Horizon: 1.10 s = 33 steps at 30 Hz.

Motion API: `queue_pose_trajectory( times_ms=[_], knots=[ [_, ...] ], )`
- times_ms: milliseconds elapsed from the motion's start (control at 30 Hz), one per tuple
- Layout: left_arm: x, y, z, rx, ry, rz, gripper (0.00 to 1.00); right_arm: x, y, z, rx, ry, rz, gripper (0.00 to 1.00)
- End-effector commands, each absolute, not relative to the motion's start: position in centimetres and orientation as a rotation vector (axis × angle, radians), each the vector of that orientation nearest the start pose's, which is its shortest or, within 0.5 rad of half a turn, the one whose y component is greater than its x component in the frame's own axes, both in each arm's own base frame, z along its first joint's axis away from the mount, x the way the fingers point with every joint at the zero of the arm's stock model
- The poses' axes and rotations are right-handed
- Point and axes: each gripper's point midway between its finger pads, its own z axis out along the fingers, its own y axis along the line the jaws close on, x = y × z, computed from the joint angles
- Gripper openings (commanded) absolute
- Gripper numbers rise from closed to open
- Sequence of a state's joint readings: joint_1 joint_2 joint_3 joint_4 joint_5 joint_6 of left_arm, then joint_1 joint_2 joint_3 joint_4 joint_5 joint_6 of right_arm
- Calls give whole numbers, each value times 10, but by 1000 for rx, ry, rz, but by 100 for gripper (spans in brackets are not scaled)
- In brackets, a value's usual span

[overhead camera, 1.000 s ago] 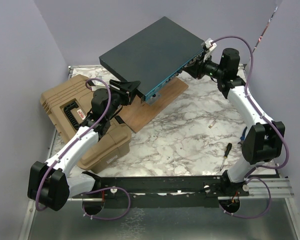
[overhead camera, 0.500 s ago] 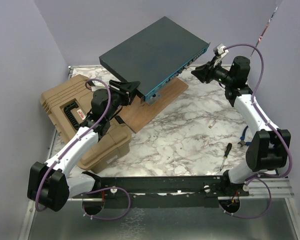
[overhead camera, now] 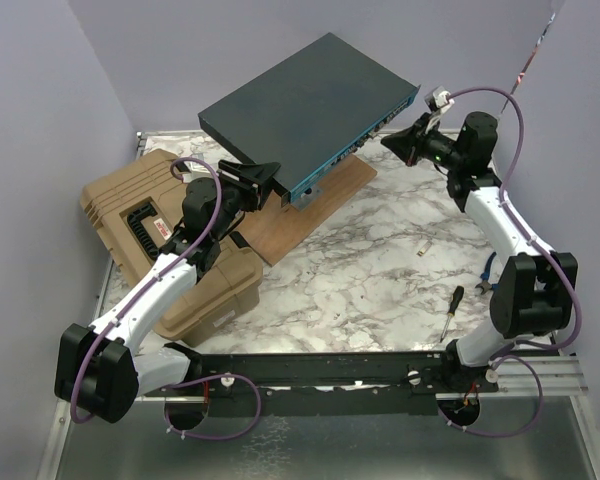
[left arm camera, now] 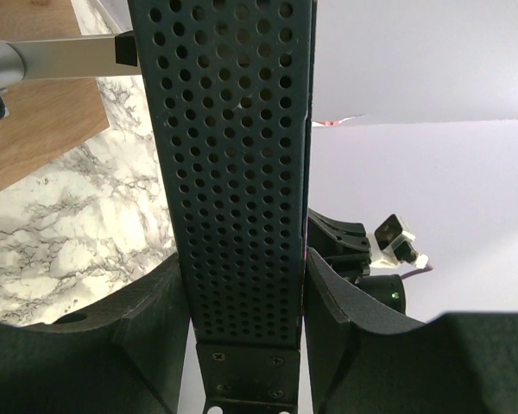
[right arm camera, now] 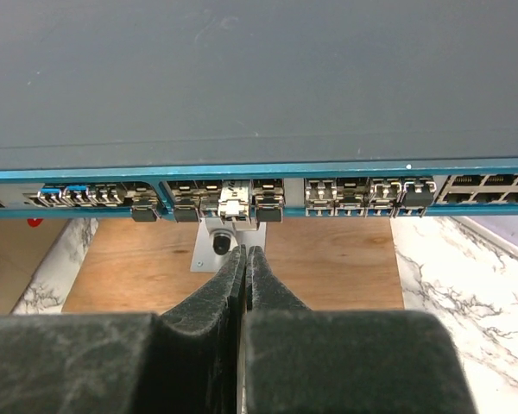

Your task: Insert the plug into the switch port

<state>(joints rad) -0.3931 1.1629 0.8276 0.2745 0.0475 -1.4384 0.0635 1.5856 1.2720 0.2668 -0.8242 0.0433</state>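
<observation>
The right gripper (right arm camera: 244, 263) is clenched, its two dark fingers pressed together with nothing visible between them. It hovers just short of the switch's teal front face. Straight ahead of the fingertips, a pale plug (right arm camera: 233, 203) sits in one port of the row. A grey metal bracket (right arm camera: 227, 244) hangs below that port. The switch (overhead camera: 310, 100) is a wide dark grey box, and it lies tilted above a wooden board (overhead camera: 315, 215) on the marbled counter (overhead camera: 380, 270). The left gripper (left arm camera: 246, 297) grasps the switch at its left end, fingers on either side of the perforated side panel. A tan ribbed case (overhead camera: 140, 215) lies under the left arm, and a screwdriver (overhead camera: 452, 311) lies near the right arm's base.
</observation>
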Motion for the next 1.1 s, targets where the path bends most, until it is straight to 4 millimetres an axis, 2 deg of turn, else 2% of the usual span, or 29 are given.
queue_pose_trajectory(
  times_ms=[0, 500, 1067],
  knots=[
    [353, -185, 292, -932, 1658, -1289, 0, 460, 168, 316, -675, 1485, 771, 2],
    [355, -186, 293, -931, 1659, -1287, 0, 467, 178, 318, -682, 1470, 782, 1],
    [354, -186, 290, -929, 1665, -1281, 0, 477, 202, 323, -682, 1456, 808, 1]
  ],
)
